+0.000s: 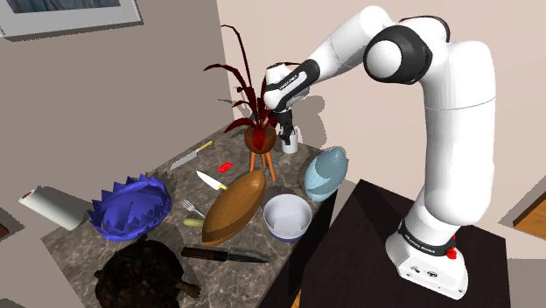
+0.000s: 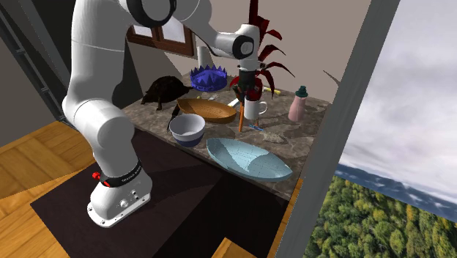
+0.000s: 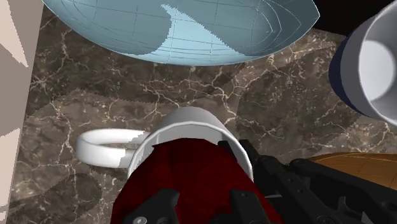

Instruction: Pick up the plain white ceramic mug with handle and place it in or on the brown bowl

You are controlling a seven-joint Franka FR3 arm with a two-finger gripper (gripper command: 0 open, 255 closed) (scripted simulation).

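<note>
Shoulder view: the gripper (image 1: 286, 128) hangs over the white mug (image 1: 291, 137), just beside the potted plant (image 1: 256, 136). Second exterior view: mug upright, long axis vertical, handle (image 2: 265, 110) toward that view's right. Wrist view: jaws apart, dark red plant matter between them; closing may snag the plant, tipping it.

My gripper (image 1: 282, 121) hangs over the counter (image 3: 273, 102), straight above the mug (image 3: 191, 121), which stands on that counter. The potted plant (image 1: 258, 137) on its stand crowds in just beside my gripper. Past the mug, near the counter's edge, lies the wide dish (image 3: 191, 32). Farther from my gripper, beyond that dish, sits the round bowl (image 1: 287, 216), with the oval bowl (image 1: 234, 206) just beside it. Farthest off, well apart from my gripper, are a knife (image 1: 225, 255) and the spiked bowl (image 1: 131, 207).
</note>
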